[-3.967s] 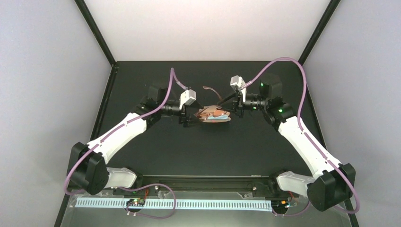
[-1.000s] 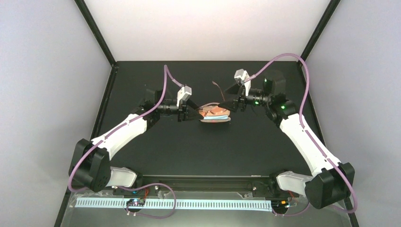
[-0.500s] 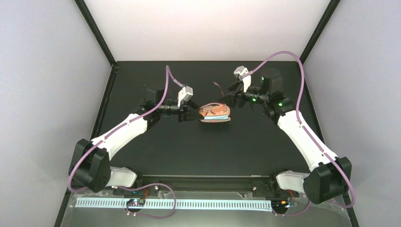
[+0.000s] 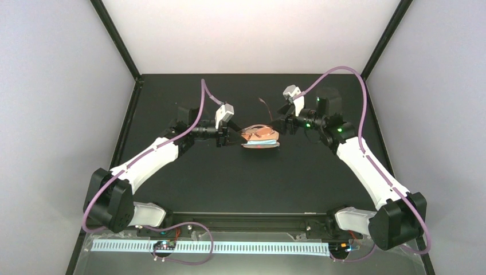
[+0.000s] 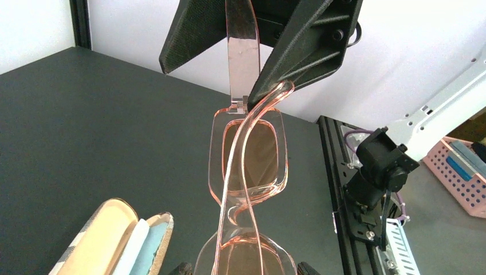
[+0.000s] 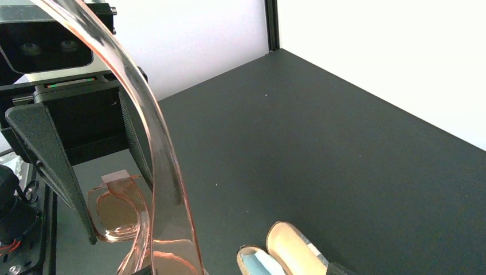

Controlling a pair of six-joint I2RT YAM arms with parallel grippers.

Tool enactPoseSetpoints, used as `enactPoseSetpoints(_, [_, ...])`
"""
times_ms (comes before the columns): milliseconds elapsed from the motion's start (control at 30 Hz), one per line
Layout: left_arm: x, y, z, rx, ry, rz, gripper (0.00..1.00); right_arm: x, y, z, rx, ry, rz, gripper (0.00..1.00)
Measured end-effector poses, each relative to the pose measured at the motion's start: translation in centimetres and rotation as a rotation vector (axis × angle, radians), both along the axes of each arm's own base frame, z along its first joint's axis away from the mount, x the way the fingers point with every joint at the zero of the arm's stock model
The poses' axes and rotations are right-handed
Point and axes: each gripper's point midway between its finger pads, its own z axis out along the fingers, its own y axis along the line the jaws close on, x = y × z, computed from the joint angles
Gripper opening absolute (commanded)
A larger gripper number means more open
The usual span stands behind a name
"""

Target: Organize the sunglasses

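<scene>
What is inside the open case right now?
A light-blue cloth lies in the open case, beside its tan lining. The sunglasses, held above, hide most of the interior from overhead; nothing else shows.

We list:
- One matte black surface (image 4: pixel 246 183), spreading out beneath the left gripper (image 4: pixel 234 137) and the right gripper (image 4: pixel 281 124).
- One white back wall (image 4: pixel 246 34), brightly and evenly lit, beyond both.
- One pale grey left wall (image 4: pixel 51 114) and one right wall (image 4: pixel 441 114), outboard of each gripper.
- Two black corner posts (image 4: pixel 115 37) (image 4: pixel 387 37), slanting up behind them.
- One pink basket (image 5: pixel 458 177), past the right gripper in the left wrist view.
</scene>
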Motion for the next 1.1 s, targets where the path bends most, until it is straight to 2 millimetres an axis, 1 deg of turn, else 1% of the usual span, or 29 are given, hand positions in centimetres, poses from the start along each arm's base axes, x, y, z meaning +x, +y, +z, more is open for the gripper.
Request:
enactPoseSetpoints(133, [0.1,0.0,0.1,0.001,-0.010,-0.001,0.20,0.1,-0.1,0.1,0.005,0.010,-0.010,0.76])
enactPoseSetpoints(200, [0.1,-0.1,0.1,0.003,-0.017,-0.003,0.20,0.3,-0.1,0.5,0.009,0.014,-0.023,0.76])
enactPoseSetpoints(367, [0.0,-0.2,-0.1,0.009,-0.023,-0.008,0.20,1.1,-0.2,3.3,0.028,-0.031,-0.047,0.76])
enactPoseSetpoints(467, [-0.1,-0.3,-0.2,0.014,-0.021,-0.011,0.20,1.1,-0.1,4.2,0.037,-0.047,-0.048,0.75])
enactPoseSetpoints(667, [0.0,-0.4,-0.7,0.023,-0.008,-0.007,0.20,0.9,0.0,3.7,0.030,-0.043,-0.035,0.74])
enactPoseSetpoints(767, [0.5,-0.4,-0.7,0.029,0.003,0.012,0.22,0.6,0.2,2.6,0.013,-0.031,-0.029,0.74])
enactPoseSetpoints(900, [1.2,-0.5,-0.1,0.029,0.001,0.040,0.21,0.5,0.4,1.0,-0.013,-0.009,-0.040,0.74])
enactPoseSetpoints(1100, [1.5,-0.7,0.0,0.040,0.003,0.063,0.21,0.6,1.1,0.4,-0.055,-0.031,-0.071,0.72])
